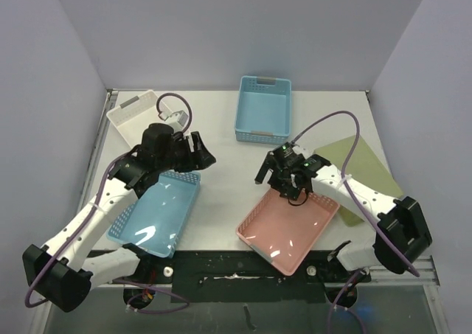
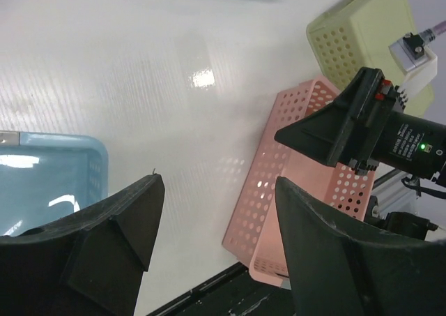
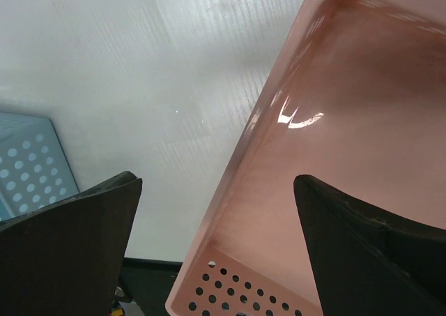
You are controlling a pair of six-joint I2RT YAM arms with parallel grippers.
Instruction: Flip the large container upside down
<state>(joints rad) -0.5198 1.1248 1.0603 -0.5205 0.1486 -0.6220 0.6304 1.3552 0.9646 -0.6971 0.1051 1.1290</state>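
White worktop (image 1: 228,194), plain grey surround: the pink container (image 1: 291,234) lies just beneath the right claw (image 1: 284,190), seemingly open side up.

Left wrist: the left claw (image 2: 217,183) is released and holds nothing.

Right wrist: the right claw is spread wide, astride the container's glossy edge. The plastic looks light, stiff and slick, so pinch the perforated wall (image 3: 237,288).

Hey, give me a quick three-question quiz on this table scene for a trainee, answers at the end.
1. True or false: the left gripper is clamped on a basket.
2. Which basket lies under the right gripper? A white, B pink, C green.
3. How many baskets show in the top view?
Key: 1 false, its jaws stand open and empty. 2 B, the pink basket. 3 five.
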